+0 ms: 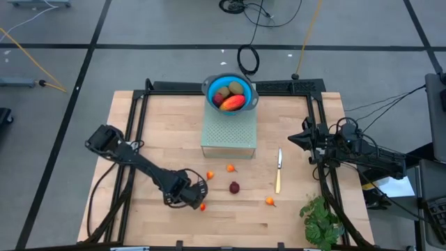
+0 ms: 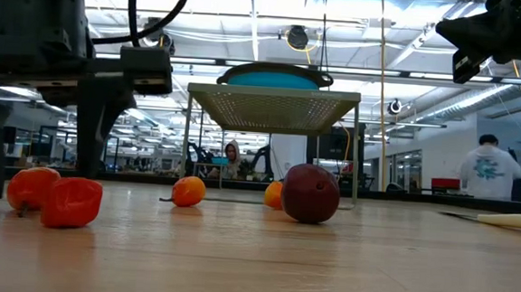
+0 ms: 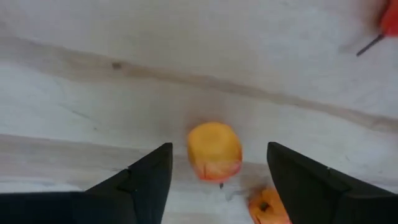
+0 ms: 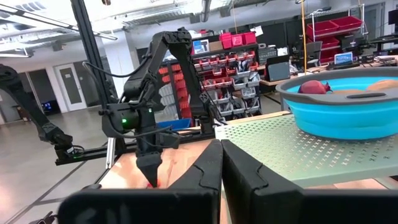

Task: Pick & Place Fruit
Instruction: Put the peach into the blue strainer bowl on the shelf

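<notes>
**Left pincer set over a small orange fruit, ready to take it**

High view: the left pincer hangs low near the front of the tabletop; one small orange-red fruit lies just at its tip, another just beyond it, and the dark-red ball farther toward the right pincer, which waits shut at the tabletop's right edge. The blue bowl on the perforated stand already holds the mango and kiwis. Low view: two orange-red pieces sit at the foot of the left arm. Left wrist view: the jaws stand wide with the orange fruit centred between the fingers; a second piece lies close beside one finger. Judgement: descend straight, keep that neighbour outside the jaws, and close gently, since a round piece may roll. Right wrist view: the bowl sits well away from the left pincer.
</notes>
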Available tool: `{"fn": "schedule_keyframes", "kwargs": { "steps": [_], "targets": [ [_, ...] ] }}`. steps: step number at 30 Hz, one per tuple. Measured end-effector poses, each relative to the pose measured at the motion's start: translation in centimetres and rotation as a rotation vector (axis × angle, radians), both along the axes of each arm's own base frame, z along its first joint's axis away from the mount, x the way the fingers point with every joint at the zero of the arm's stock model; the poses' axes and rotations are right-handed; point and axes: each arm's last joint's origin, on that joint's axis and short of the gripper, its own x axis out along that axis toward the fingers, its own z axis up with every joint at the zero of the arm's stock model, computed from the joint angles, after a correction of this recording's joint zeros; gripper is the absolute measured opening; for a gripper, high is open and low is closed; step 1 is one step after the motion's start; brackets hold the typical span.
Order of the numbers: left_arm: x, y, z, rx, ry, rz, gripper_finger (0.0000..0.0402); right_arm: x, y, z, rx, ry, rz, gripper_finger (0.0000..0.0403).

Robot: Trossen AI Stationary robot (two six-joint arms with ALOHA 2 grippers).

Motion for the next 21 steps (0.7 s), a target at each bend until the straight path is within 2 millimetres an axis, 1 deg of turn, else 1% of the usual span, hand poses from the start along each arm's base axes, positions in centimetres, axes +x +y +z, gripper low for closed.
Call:
{"fn": "schedule_keyframes", "kwargs": {
  "steps": [5, 9, 15, 21],
  "targets": [
    [0.17, 0.29, 0.0, 0.004, -0.002, -0.031, 0.0221, 0.0, 0.0, 0.0, 0.0, 0.0, 0.0, 0.0],
    [0.34, 0.22, 0.04, -0.003, -0.021, -0.046, 0.0206, 0.0, 0.0, 0.0, -0.002, 0.0, -0.001, 0.0],
    [0.33, 0.11, 0.05, -0.033, -0.01, -0.056, 0.0202, 0.0, 0.0, 0.0, -0.012, 0.0, -0.002, 0.0],
    [0.46, -0.09, -0.63, -0.07, 0.025, -0.06, 0.0202, 0.0, -0.01, 0.0, -0.028, 0.0, -0.006, 0.0]
  ]
}}
